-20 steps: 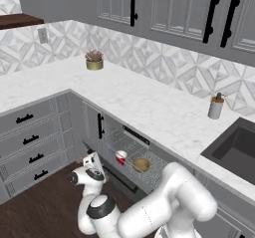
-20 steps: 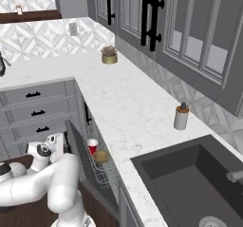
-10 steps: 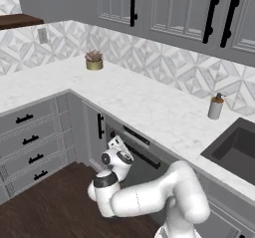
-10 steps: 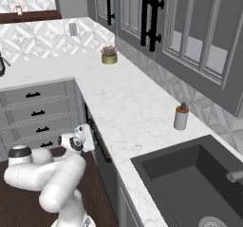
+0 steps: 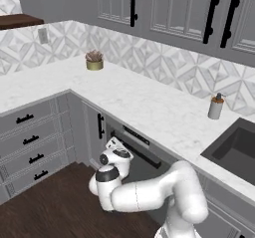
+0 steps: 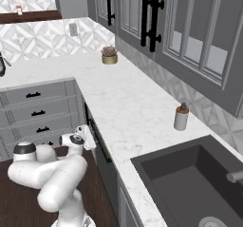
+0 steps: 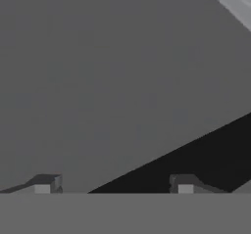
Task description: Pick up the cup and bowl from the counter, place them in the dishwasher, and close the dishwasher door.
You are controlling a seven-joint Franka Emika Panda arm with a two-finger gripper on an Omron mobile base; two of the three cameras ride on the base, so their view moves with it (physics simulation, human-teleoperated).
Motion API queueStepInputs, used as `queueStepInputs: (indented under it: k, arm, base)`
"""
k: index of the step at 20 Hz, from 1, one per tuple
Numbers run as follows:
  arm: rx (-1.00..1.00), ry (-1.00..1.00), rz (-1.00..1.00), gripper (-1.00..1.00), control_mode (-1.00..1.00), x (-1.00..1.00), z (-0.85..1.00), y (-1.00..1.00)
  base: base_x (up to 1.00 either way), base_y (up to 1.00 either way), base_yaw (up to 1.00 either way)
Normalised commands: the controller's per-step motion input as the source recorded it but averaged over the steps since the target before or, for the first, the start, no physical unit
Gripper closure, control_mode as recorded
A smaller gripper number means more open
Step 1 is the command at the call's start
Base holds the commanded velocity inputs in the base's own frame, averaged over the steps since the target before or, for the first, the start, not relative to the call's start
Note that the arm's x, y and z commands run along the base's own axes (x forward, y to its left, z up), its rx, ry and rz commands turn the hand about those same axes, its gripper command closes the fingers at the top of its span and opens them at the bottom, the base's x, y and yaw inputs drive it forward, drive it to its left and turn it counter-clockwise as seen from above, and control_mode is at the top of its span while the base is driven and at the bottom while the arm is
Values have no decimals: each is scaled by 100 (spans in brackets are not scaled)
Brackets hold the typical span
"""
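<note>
Grey shaker cabinets with black bar handles line the wall over a patterned grey-and-white tile backsplash. Long white marble-look countertop with grey veining runs around the corner, over grey drawer fronts with small black pulls.

On the counter: small potted plant in a tan pot near the back wall; grey soap dispenser bottle with a brown top beside the dark sink basin. Plant and bottle well apart.

Built-in under-counter dishwasher with a dark control strip along its top edge sits just past the corner. Its flat grey drop-down door panel stands upright, flush with the cabinet fronts. Red cup and wooden bowl not to be seen on the counter in either base view.

White arm folds low in front of the dishwasher. Two-finger gripper is up against the door's upper edge, near the control strip. Hand view: grey flat surface close ahead, a dark band crossing diagonally; the two dark fingertips stand wide apart with nothing between them. Jaws released.

Dark wood floor below.
</note>
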Motion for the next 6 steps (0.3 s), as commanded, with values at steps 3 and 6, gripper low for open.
queueStepInputs:
  k: [3, 6]
  arm:
    - [-10, 0, 8, -100, -100, 57, -92, -92]
    - [-10, 0, 8, -100, -100, 58, -93, -99]
  base:
    - [0, 0, 0]
    - [0, 0, 0]
